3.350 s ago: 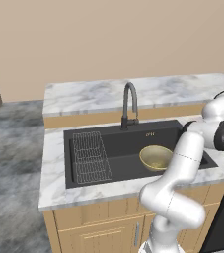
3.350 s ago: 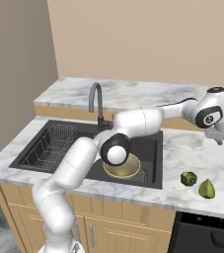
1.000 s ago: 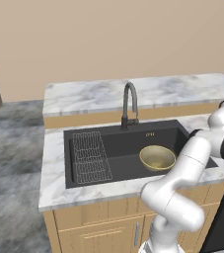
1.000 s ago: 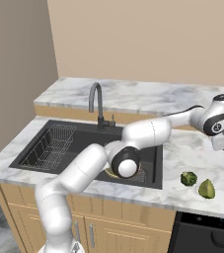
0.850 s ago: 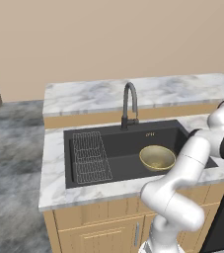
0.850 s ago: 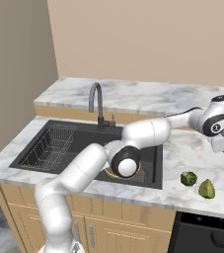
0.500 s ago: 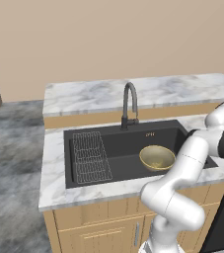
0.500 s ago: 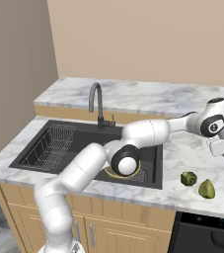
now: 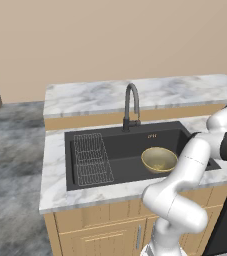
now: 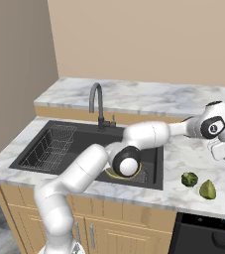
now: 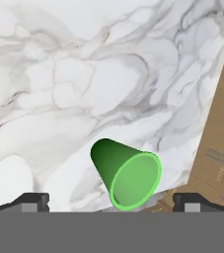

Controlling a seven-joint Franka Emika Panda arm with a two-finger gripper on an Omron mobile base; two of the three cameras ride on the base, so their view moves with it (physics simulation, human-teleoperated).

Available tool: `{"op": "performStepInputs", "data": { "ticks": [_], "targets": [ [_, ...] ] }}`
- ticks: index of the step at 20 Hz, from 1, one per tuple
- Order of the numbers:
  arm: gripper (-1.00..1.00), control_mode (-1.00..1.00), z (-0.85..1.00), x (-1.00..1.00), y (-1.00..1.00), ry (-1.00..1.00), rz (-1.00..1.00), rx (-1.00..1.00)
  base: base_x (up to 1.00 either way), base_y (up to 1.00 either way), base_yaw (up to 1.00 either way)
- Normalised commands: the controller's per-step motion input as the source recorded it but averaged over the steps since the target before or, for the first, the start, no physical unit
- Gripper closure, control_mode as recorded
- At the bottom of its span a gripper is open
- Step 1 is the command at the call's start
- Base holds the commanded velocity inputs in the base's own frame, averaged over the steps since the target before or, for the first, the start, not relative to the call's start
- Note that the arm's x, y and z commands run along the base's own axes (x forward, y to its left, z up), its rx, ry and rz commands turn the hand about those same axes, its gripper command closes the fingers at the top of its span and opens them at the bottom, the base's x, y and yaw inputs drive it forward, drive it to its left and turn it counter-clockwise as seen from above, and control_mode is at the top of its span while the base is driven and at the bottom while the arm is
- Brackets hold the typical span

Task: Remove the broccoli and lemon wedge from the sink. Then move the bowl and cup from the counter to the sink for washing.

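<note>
Tool [image 11: 111,200] spread wide, straddling cup [image 11: 126,174] on tabletop [image 11: 59,74]; cup between tips, off-centre, upright.

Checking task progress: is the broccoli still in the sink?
No: the broccoli sits on the counter right of the sink, beside the lemon wedge.

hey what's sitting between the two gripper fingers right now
The green cup stands between the open fingers in the hand view, on the marble counter. Neither one touches it; bare marble shows on each side.
</note>
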Motion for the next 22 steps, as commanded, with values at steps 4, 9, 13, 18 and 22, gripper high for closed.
{"op": "performStepInputs", "data": {
  "ticks": [4, 9, 13, 18, 22],
  "targets": [
    [-1.00, -1.00, 0.00, -0.07, -0.11, 0.01, 0.00, 0.00, 0.00, 0.00, 0.00],
    [-1.00, -1.00, 0.00, -0.06, -0.08, 0.00, -0.01, 0.00, 0.00, 0.00, 0.00],
    [-1.00, -1.00, 0.00, -0.07, -0.06, 0.00, -0.04, 0.00, 0.00, 0.00, 0.00],
    [-1.00, -1.00, 0.00, -0.06, -0.01, 0.00, -0.08, 0.02, 0.00, 0.00, 0.00],
    [-1.00, -1.00, 0.00, -0.05, 0.00, 0.00, -0.08, 0.05, 0.00, 0.00, 0.00]
  ]
}}
